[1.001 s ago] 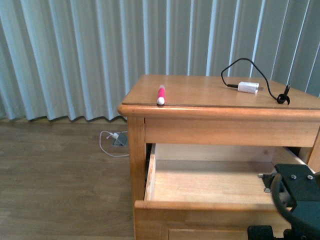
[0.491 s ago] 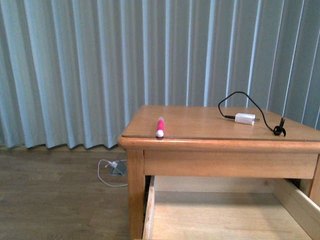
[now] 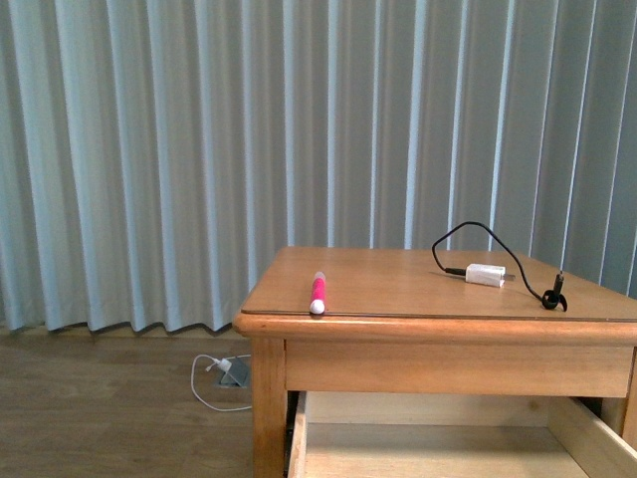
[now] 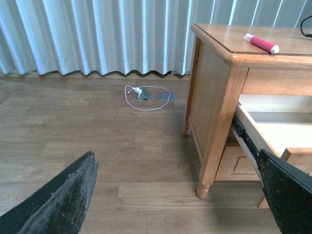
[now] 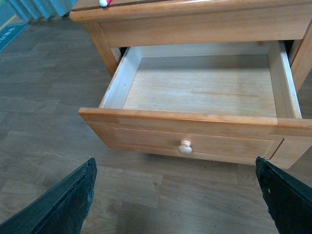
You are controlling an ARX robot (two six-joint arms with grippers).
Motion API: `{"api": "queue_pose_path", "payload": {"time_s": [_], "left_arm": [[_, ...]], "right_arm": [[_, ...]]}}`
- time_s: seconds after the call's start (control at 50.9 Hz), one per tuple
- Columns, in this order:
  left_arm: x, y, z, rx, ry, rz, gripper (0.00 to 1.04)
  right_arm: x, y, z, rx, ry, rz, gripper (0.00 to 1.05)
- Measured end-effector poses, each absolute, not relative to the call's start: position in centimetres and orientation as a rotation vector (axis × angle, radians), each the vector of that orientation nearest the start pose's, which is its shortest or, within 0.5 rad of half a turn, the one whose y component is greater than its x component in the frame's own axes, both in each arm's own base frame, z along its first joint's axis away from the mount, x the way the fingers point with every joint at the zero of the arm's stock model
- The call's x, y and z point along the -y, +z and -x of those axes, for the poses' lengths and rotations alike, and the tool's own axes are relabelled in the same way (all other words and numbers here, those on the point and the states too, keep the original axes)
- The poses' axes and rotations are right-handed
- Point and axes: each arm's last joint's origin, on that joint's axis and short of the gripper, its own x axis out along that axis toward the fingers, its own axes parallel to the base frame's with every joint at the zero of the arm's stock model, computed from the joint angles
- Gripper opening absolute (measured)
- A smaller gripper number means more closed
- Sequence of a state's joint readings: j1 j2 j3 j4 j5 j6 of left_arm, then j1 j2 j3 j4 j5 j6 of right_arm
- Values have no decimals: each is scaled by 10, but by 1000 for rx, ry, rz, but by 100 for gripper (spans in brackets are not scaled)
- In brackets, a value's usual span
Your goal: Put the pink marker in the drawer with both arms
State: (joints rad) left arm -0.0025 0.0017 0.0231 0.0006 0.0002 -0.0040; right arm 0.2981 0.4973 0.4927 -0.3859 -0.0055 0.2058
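The pink marker (image 3: 318, 293) lies on the nightstand top near its front left edge, white cap toward me; the left wrist view shows the pink marker (image 4: 261, 43) too. The drawer (image 5: 200, 90) stands pulled out with a bare pale-wood inside and a round pale knob (image 5: 185, 147); its inside (image 3: 438, 448) shows low in the front view. My left gripper (image 4: 181, 195) hangs open over the floor, left of the nightstand. My right gripper (image 5: 178, 195) hangs open over the floor in front of the drawer. Neither arm shows in the front view.
A white charger block (image 3: 485, 274) with a black cable (image 3: 468, 235) lies on the nightstand top (image 3: 398, 289) at the right. A white cable and plug (image 3: 214, 378) lie on the wood floor by the curtain (image 3: 199, 149).
The front view has risen: the nightstand sits lower in the picture, most of the drawer has dropped out of it, and the black arm seen at lower right is gone.
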Motion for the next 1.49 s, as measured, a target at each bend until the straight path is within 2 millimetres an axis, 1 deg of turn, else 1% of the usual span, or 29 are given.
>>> {"api": "queue_pose_path", "payload": {"time_s": [0.236,0.275,0.334,0.393,0.471,0.51,0.53,0.569,0.609,0.628,0.667,0.726,0.824,0.844,0.903,0.923,1.001,1.06,1.119,1.197,1.276,1.354,1.433,1.492], "left_arm": [[0,171,-96,22,-3,4,99],[2,169,-97,-55,-60,25,99],[6,171,-102,-118,-85,24,99],[11,182,-109,-143,-127,14,99],[15,212,-123,-106,-189,2,99],[17,236,-137,-74,-205,-14,99],[18,244,-143,-64,-208,-24,99],[23,264,-162,-38,-227,-48,99],[29,279,-183,-30,-244,-77,99],[30,281,-187,-29,-245,-83,99],[38,292,-212,-36,-259,-107,99],[48,297,-239,-57,-265,-126,99],[66,297,-286,-108,-265,-147,99],[72,296,-300,-124,-266,-149,99],[85,291,-327,-160,-286,-150,99],[87,291,-331,-165,-290,-150,99],[107,283,-363,-201,-330,-147,99],[122,275,-382,-224,-369,-133,99],[143,272,-402,-237,-395,-127,99],[165,267,-422,-266,-406,-120,99],[177,265,-435,-280,-395,-121,99],[185,261,-447,-297,-372,-127,99],[190,254,-461,-339,-311,-145,99],[192,251,-466,-350,-300,-142,99]], "right_arm": [[-36,251,-117,-417,258,-144,96],[-36,251,-117,-417,259,-144,96],[-36,251,-117,-417,259,-144,96],[-36,251,-117,-417,259,-144,96],[-36,251,-117,-417,259,-144,96],[-36,251,-117,-417,259,-144,96],[-36,251,-117,-417,259,-144,96],[-36,251,-117,-417,259,-144,96],[-36,251,-117,-417,259,-144,96],[-36,251,-117,-417,259,-144,96],[-36,251,-117,-417,259,-144,96],[-36,251,-117,-417,259,-144,96],[-36,251,-117,-417,259,-144,96],[-36,251,-117,-417,259,-144,96],[-36,251,-117,-417,259,-143,96],[-36,251,-117,-417,259,-143,96],[-36,251,-117,-417,259,-143,96],[-36,251,-117,-417,259,-143,96],[-36,251,-117,-417,259,-143,96],[-36,251,-117,-417,259,-143,96],[-36,251,-117,-417,259,-143,96],[-36,251,-117,-417,259,-143,96],[-36,251,-117,-417,259,-143,96],[-36,251,-117,-417,259,-143,96]]}}
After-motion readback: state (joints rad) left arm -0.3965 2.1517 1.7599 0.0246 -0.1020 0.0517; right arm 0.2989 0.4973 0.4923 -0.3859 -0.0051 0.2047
